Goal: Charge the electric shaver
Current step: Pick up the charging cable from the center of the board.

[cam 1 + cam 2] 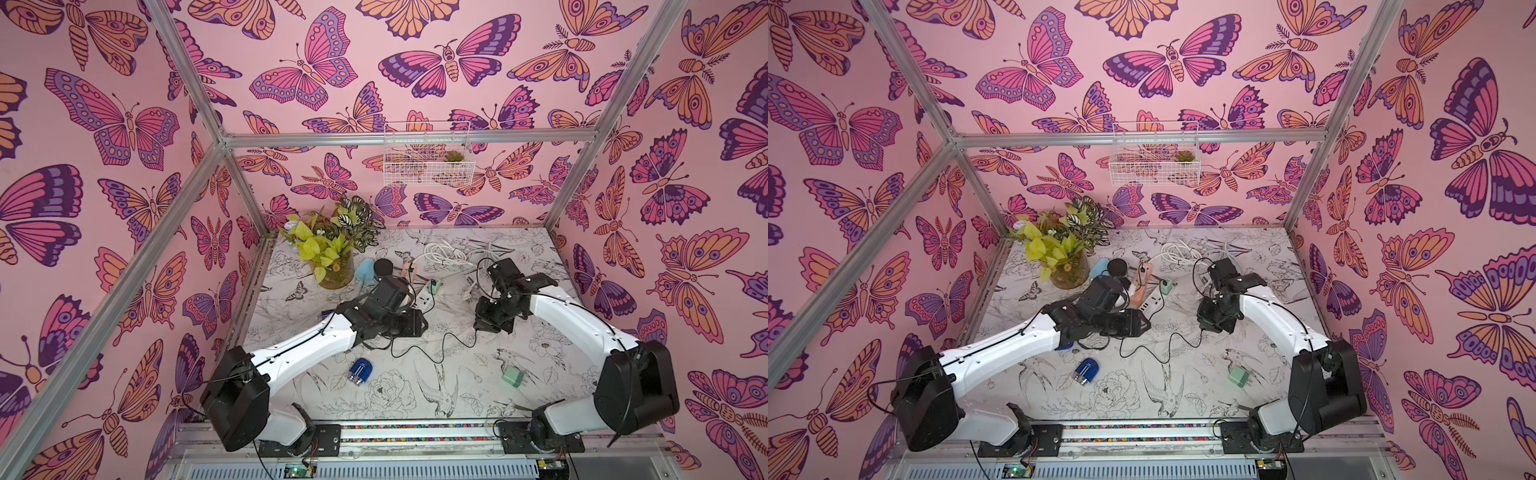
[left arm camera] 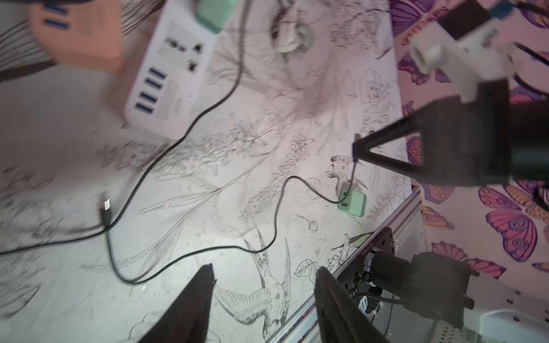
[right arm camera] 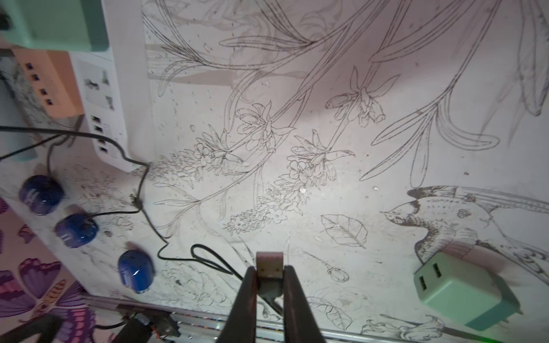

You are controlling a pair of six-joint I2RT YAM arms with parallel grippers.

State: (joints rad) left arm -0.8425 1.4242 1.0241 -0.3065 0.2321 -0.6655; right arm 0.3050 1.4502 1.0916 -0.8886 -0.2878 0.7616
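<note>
Your right gripper (image 3: 269,268) pinches the metal USB plug (image 3: 269,261) of the thin black cable (image 2: 276,213), whose slack loops across mid-worktop. Your left gripper (image 2: 264,297) hangs spread, empty. A blue electric shaver (image 1: 361,370) lies at 7 o'clock. The white power strip (image 2: 166,77) and peach-coloured strip (image 2: 77,38) sit at 12, the mint-green charger cube (image 1: 513,376) at 4 and the leafy plant in a glass vase (image 1: 332,257) at 10 — all on a bird-and-flower printed worktop (image 1: 478,395), between pink butterfly walls (image 1: 291,62).
</note>
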